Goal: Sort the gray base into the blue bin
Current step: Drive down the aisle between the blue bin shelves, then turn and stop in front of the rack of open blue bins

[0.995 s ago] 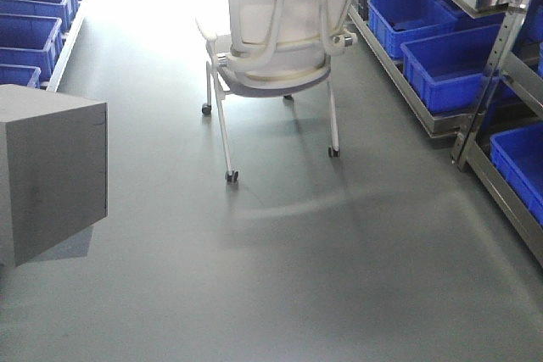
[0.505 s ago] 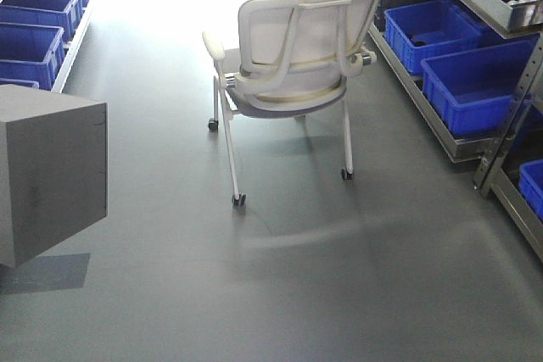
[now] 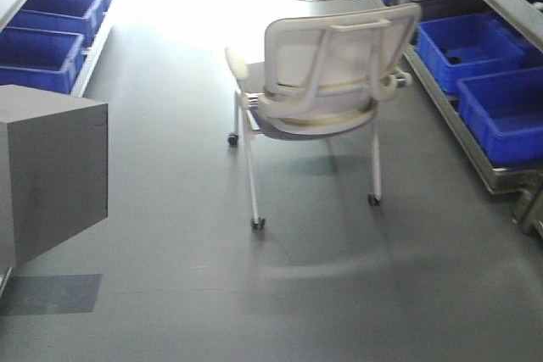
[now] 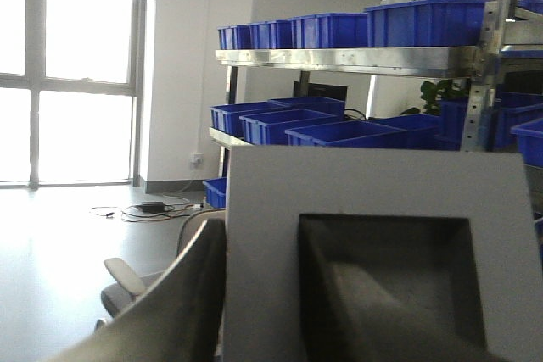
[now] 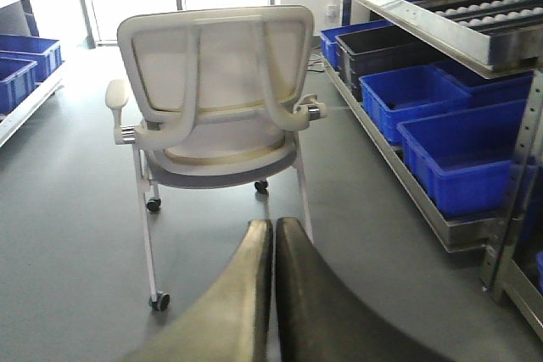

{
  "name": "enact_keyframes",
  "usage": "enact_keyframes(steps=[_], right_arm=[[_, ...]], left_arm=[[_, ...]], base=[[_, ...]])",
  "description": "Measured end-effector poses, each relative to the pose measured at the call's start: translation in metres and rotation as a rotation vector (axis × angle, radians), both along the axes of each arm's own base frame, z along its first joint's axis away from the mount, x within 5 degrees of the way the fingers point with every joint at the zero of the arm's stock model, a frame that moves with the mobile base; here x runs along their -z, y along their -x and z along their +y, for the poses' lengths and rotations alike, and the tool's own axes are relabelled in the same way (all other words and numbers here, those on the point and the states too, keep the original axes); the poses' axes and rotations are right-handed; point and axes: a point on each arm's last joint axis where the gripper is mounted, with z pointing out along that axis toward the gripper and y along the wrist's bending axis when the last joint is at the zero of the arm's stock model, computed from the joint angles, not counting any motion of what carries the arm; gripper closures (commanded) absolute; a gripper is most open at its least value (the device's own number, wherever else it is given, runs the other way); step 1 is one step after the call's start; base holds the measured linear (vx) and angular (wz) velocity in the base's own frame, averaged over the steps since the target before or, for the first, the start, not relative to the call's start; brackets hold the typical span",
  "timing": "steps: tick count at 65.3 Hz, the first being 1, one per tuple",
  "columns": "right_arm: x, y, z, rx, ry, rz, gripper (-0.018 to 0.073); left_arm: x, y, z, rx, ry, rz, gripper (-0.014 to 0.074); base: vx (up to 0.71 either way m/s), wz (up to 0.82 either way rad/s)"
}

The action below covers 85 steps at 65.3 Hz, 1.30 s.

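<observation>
The gray base [image 4: 373,252] is a matte gray block with a square dark recess. It fills the lower right of the left wrist view and hangs above the floor at the left edge of the front view [image 3: 51,175]. My left gripper [image 4: 271,252] is shut on its wall, one finger [image 4: 170,303] outside on the left and the other inside the recess. My right gripper [image 5: 273,226] is shut and holds nothing, well above the floor behind the chair. Blue bins [image 3: 38,48] line a floor rack on the left, others [image 3: 501,112] on the right and on shelves [image 4: 339,30].
A white wheeled chair [image 3: 327,65] stands mid-aisle, close ahead of the right gripper [image 5: 212,82]. Metal shelving [image 5: 458,14] with a black bin [image 5: 386,48] runs along the right. Cables [image 4: 144,208] lie on the floor near the window. A dark square patch [image 3: 51,294] marks the floor.
The front view has shifted: the chair now sits lower, larger and further right, and the right rack has slid toward the edge. The gray base keeps its place in the left gripper.
</observation>
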Motion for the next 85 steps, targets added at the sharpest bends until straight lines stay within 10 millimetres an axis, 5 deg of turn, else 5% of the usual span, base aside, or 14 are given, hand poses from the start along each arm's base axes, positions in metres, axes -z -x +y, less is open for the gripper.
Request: enact_keyframes(steps=[85], right_arm=[[0.0, 0.0, 0.0, 0.0, 0.0, 0.0, 0.0564]], left_arm=[[0.0, 0.0, 0.0, 0.0, 0.0, 0.0, 0.0576]], base=[[0.17, 0.67]])
